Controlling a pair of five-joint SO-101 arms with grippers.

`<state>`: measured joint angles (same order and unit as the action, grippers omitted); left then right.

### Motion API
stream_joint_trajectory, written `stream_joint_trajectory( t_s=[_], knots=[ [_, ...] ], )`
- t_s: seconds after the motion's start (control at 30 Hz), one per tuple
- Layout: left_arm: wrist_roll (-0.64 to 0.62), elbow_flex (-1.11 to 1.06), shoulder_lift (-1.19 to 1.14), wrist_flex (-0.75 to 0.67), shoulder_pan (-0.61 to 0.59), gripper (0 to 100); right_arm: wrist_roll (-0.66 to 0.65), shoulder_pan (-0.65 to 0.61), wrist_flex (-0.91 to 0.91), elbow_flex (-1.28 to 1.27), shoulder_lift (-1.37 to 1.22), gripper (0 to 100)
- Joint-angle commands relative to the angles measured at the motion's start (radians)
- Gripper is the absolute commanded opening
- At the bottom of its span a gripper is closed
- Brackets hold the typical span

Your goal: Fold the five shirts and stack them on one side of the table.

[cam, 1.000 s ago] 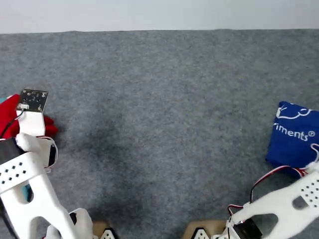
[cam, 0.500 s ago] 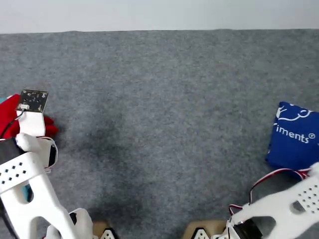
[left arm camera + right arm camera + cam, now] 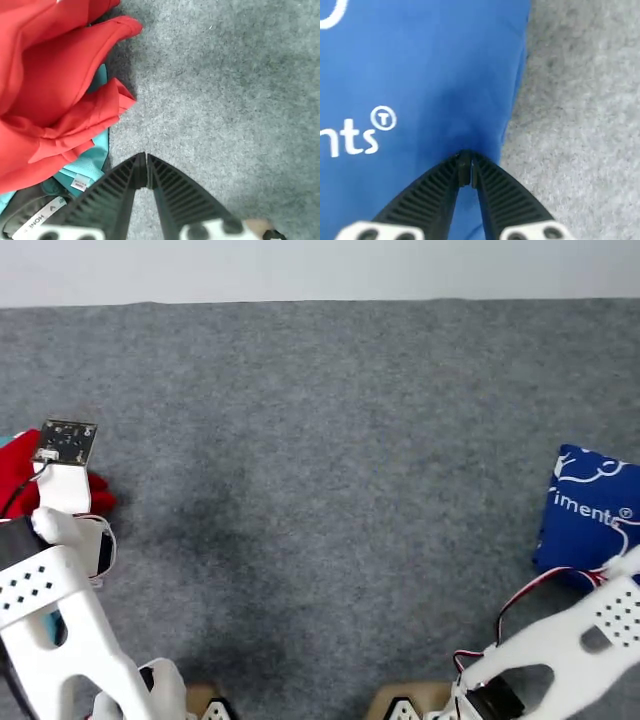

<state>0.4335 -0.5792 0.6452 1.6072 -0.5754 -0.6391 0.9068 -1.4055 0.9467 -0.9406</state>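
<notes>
A folded blue shirt (image 3: 592, 508) with white print lies at the table's right edge. My right gripper (image 3: 465, 171) is shut, its tips empty, just over the blue shirt (image 3: 420, 75) near its edge. The right arm (image 3: 570, 650) rises from the near right corner. At the far left, a crumpled red shirt (image 3: 55, 85) lies on top of a teal shirt (image 3: 91, 167) and a dark shirt (image 3: 22, 222). My left gripper (image 3: 146, 172) is shut and empty, over bare mat just beside that pile. The left arm (image 3: 55, 590) stands next to the red shirt (image 3: 15, 475).
A grey felt mat (image 3: 330, 460) covers the table, with a wide bare stretch between the two arms. Its far edge meets a pale wall (image 3: 320, 270). The arms' bases (image 3: 400, 705) sit at the near edge.
The right arm shifted slightly over the blue shirt's near edge, and the shirt nudged a little. The left arm stayed still.
</notes>
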Motion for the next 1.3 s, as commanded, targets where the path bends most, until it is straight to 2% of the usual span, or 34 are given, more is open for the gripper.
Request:
stream_joint_trajectory(
  t_s=[0.0, 0.2, 0.37, 0.5, 0.7, 0.8, 0.97, 1.07, 1.27],
  knots=[
    [-0.008, 0.004, 0.02, 0.011, 0.0, 1, -0.006, 0.012, -0.022, 0.023, 0.044, 0.9],
    [-0.011, 0.035, 0.02, 0.025, 0.0, 1, -0.006, -0.058, -0.242, 0.121, 0.143, 0.9],
    [-0.011, 0.168, 0.02, 0.094, -0.005, 1, -0.003, -0.148, -0.394, 0.158, 0.211, 0.9],
    [-0.011, 0.225, 0.012, 0.098, -0.012, 11, 0.048, -0.185, -0.392, 0.089, 0.263, 0.9],
    [0.008, 0.262, 0.009, 0.075, -0.094, 19, 0.064, -0.232, -0.392, -0.163, 0.403, 0.9],
    [0.117, 0.268, -0.012, 0.074, -0.127, 21, 0.064, -0.255, -0.392, -0.331, 0.496, 0.9],
    [0.27, 0.314, -0.187, 0.021, -0.233, 21, 0.064, -0.314, -0.39, -0.603, 0.656, 0.9],
    [0.338, 0.375, -0.313, 0.003, -0.256, 21, 0.064, -0.357, -0.389, -0.726, 0.734, 0.9],
    [0.382, 0.532, -0.526, -0.054, -0.255, 21, 0.066, -0.429, -0.389, -0.879, 0.831, 0.9]
  ],
)
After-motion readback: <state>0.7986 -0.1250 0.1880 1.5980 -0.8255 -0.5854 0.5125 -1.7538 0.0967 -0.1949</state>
